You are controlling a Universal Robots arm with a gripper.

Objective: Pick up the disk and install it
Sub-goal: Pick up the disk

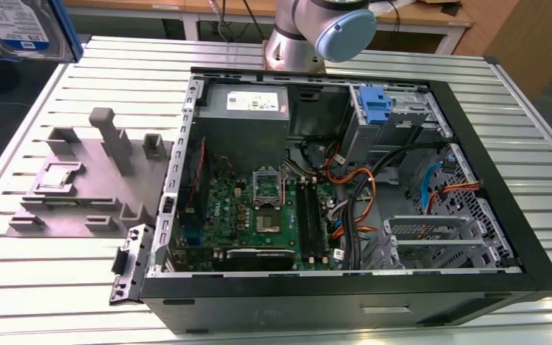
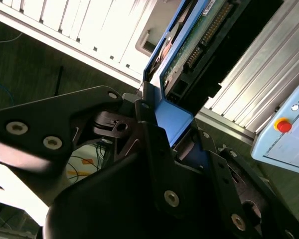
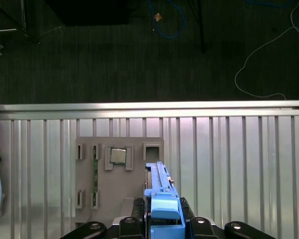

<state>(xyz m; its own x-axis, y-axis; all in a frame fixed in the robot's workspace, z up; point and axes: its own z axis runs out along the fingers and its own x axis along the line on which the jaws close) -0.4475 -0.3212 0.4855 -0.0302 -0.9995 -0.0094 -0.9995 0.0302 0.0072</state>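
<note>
The disk (image 1: 22,29) hangs in the air at the far corner on the exterior view's left, above the table edge; its white-and-blue label and blue carrier rails show. In the second wrist view the disk (image 2: 189,55) shows its green circuit board side, its blue carrier clamped between the black fingers of my gripper (image 2: 174,124). In the first wrist view the disk (image 3: 159,186) stands edge-on, with my gripper (image 3: 162,219) shut on it above the grey fixture plate (image 3: 114,199).
An open computer case (image 1: 506,180) lies on the slatted metal table (image 1: 65,287), with a metal drive cage (image 1: 439,241), a blue bracket (image 1: 376,108) and a power supply (image 1: 247,100) inside. The fixture plate (image 1: 75,187) lies beside it. The arm's base (image 1: 319,32) stands behind the case.
</note>
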